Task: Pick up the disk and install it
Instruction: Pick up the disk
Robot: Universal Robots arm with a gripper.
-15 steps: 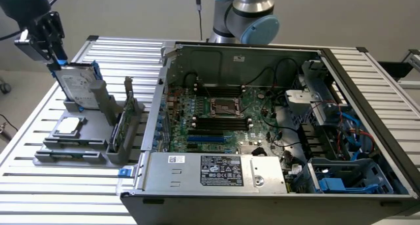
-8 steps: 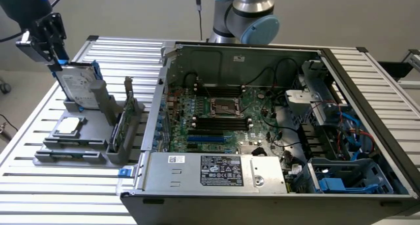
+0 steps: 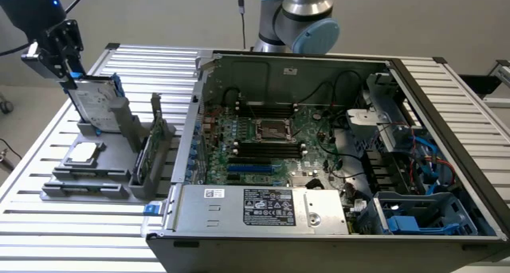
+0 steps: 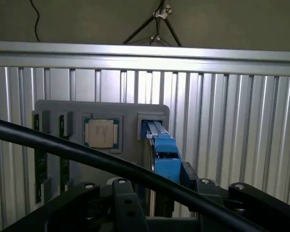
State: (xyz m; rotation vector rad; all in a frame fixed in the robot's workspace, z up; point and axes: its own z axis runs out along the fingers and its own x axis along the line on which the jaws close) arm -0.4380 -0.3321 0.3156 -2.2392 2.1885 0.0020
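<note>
The gripper (image 3: 70,74) is over the slatted metal table (image 3: 151,61), at the exterior view's left, well apart from the open computer case (image 3: 279,73). Its jaws are open and stand on the two sides of the top edge of the disk (image 3: 95,103). The disk stands upright in a slot of the grey holder (image 3: 83,180). In the wrist view its blue rail (image 4: 163,147) is between the fingers (image 4: 123,193). A square processor chip (image 3: 85,154) lies flat in the same holder, near the disk.
</note>
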